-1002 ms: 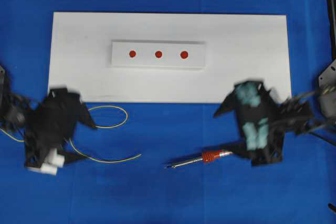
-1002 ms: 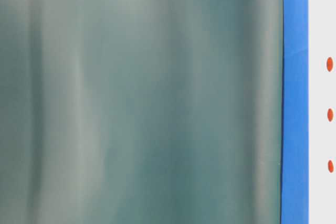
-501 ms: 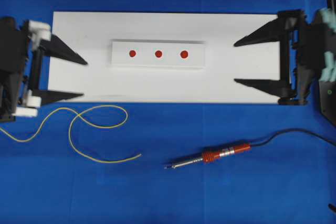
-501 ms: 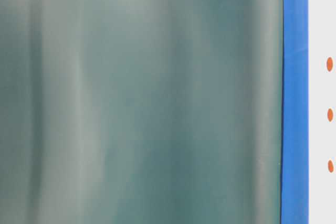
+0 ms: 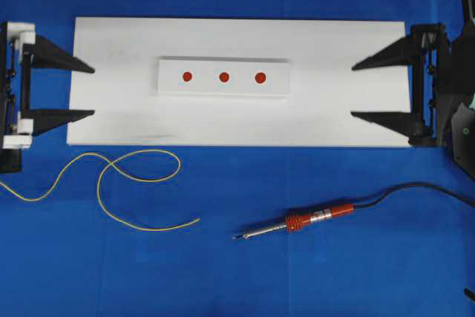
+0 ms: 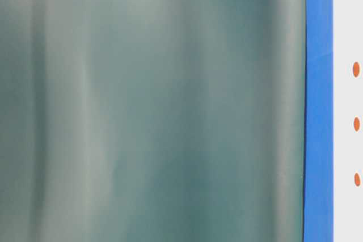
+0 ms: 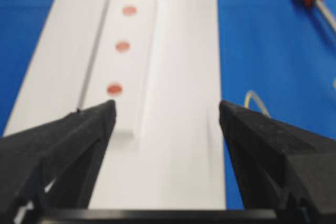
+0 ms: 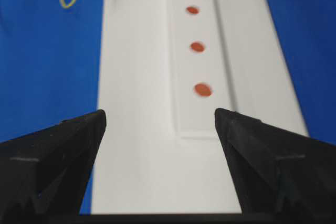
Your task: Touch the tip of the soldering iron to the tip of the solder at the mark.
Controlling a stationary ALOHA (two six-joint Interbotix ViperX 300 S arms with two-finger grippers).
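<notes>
Both arms are pulling back to the board's (image 5: 111, 42) ends since a second ago; your left gripper (image 5: 93, 92) and right gripper (image 5: 352, 91) are sitting wide open, empty; solder (image 5: 141, 177) and soldering iron (image 5: 297, 222) are lying untouched on the blue cloth (image 5: 237, 272), well apart.

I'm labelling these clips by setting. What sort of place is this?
Probably a robotics lab bench: a blue-covered table, a white board with red marks, a soldering iron and solder.
</notes>
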